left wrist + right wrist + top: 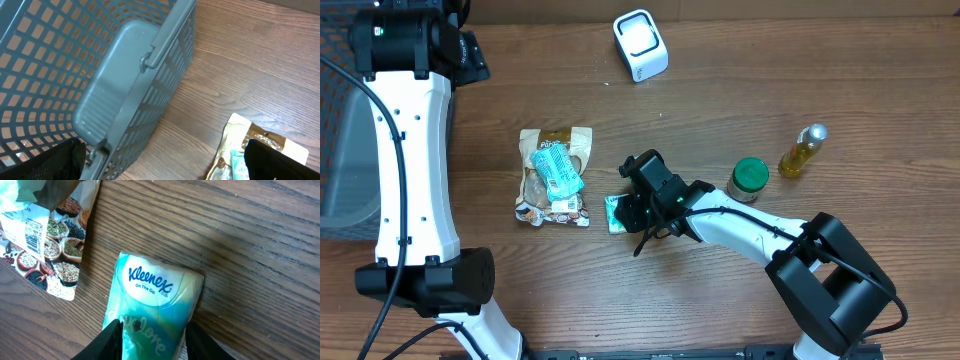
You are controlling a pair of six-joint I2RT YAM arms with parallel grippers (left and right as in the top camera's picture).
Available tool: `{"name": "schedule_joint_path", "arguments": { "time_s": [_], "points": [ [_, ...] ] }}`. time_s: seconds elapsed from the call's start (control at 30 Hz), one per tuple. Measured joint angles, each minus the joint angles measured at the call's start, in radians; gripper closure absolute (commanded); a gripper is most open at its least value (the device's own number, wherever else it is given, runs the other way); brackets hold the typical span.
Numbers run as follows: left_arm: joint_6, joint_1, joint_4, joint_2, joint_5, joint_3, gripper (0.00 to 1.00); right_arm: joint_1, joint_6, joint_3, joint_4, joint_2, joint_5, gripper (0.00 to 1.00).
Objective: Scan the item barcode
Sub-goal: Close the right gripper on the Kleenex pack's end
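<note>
Right gripper pinched narrow across one end of the Kleenex pack, which lies flat mid-table just right of the snack bag: light, soft and slick-wrapped, I'd say, so squeeze gently across its narrow sides.

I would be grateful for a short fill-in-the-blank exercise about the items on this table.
1. The tissue pack under the right gripper is printed with the brand name ____.
2. The jar beside the yellow bottle has a ____ lid.
3. The left wrist view shows a grey slatted ____ standing on the wooden table.

Missing words: Kleenex; green; basket.
</note>
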Motion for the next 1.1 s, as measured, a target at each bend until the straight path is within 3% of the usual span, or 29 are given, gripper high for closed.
{"name": "schedule_joint_path", "arguments": {
  "time_s": [0.93, 1.0, 1.1],
  "points": [
    [0.0, 0.0, 0.0, 0.0, 0.0, 0.0, 0.01, 0.0, 0.003, 0.0, 0.019, 0.037, 0.016, 0.71],
    [0.0, 0.0, 0.0, 0.0, 0.0, 0.0, 0.01, 0.0, 0.003, 0.0, 0.019, 0.037, 0.015, 0.76],
    [0.0, 0.0, 0.0, 0.0, 0.0, 0.0, 0.0, 0.0, 0.002, 0.0, 0.022, 0.037, 0.01, 0.94]
  ]
}}
